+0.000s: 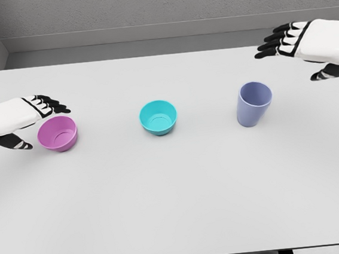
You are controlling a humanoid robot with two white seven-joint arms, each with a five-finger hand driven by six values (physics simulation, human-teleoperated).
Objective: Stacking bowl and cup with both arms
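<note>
A small teal plastic bowl (158, 116) sits upright near the middle of the flat white table (177, 210). To its right, well apart, stands a tall lavender-blue plastic cup (253, 103), open end up. To the left of the teal bowl, about as far away, rests a pink-purple plastic bowl (58, 133), also upright. The left hand (21, 117) reaches in just beside that pink-purple bowl, black fingers extended over its far rim and thumb below, not closed on it. The right hand (305, 40) hovers beyond the cup, fingers spread and holding nothing.
</note>
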